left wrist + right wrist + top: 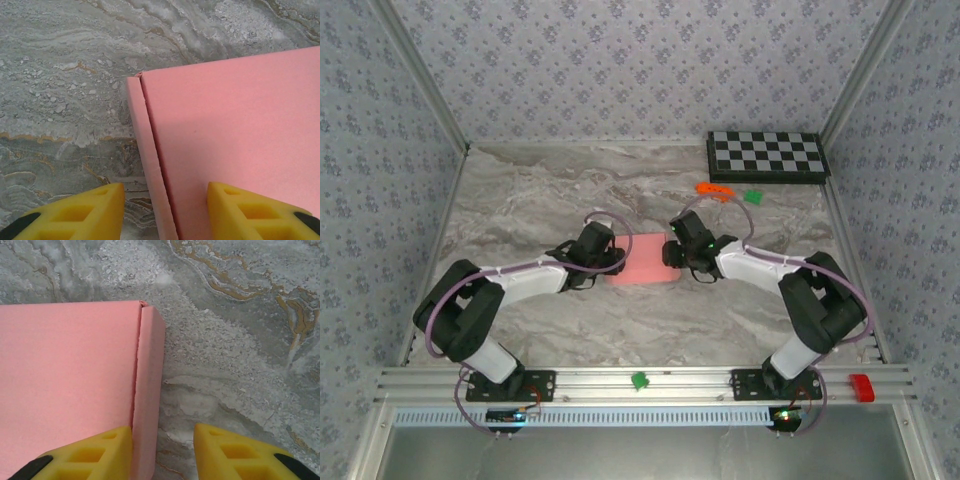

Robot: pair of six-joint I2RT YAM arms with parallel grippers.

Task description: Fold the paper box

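The paper box (642,260) lies flat at the middle of the table (520,200), a salmon-pink card rectangle with a smooth matte top. The left gripper (610,262) sits at its 9 o'clock edge and the right gripper (672,255) at its 3 o'clock edge.

In the left wrist view, the left gripper (166,195) has its yellow fingers (80,212) apart, straddling a narrow side strip of the paper box (230,125). One finger is over the marble and the other over the pink top. A thin crease separates the strip from the lid, ending at a crisp corner.

In the right wrist view, the right gripper (162,435) is likewise spread across the opposite strip of the paper box (65,375), not pinching it.

The table is grey marble-patterned, veined with ochre. Bare surface runs round the box toward 12 and 6 o'clock. Off at 1 o'clock, well apart, lie a checkerboard (767,156), an orange piece (714,188) and a green piece (753,196).
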